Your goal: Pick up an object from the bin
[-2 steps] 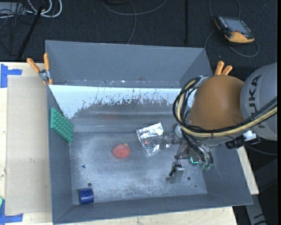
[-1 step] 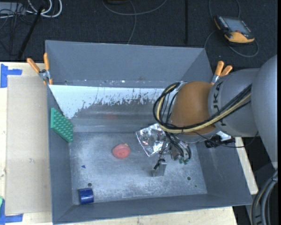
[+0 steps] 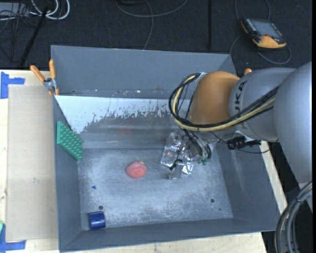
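My gripper (image 3: 178, 163) hangs low over the bin floor, right of the middle, under the orange wrist cover. A small round pink-red thing (image 3: 136, 169) lies on the floor just to its left, about a hand's width away and apart from it. A crinkled, shiny clear-silver wrapper shows at the fingertips.
A green studded plate (image 3: 69, 140) leans against the bin's left wall. A small blue cylinder (image 3: 96, 220) lies at the front left corner. The arm and its cables cover the bin's right back part.
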### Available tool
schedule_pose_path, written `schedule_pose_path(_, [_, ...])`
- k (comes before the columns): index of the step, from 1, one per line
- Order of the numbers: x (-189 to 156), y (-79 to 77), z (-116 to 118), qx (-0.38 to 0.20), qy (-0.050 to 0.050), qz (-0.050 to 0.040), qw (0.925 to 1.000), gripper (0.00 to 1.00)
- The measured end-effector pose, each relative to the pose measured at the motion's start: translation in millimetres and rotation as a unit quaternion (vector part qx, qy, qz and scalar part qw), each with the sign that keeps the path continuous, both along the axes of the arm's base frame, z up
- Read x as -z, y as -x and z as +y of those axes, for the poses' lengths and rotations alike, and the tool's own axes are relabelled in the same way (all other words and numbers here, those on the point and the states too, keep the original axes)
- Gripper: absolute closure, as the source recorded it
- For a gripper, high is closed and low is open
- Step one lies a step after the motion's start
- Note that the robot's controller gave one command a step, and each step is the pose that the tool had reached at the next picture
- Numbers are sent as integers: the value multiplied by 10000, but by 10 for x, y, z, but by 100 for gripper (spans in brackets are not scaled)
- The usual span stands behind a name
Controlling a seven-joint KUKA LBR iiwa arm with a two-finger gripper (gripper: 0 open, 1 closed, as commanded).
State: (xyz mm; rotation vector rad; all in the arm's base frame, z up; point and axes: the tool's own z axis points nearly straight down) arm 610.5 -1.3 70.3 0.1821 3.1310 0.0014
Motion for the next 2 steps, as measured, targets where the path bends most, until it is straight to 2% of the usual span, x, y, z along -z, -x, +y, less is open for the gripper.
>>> schedule_pose_path(1, [4, 17, 1, -5, 1, 20, 10000, 100])
schedule_pose_path(2, [-1388, -73, 39, -175, 6, -28, 9998, 100])
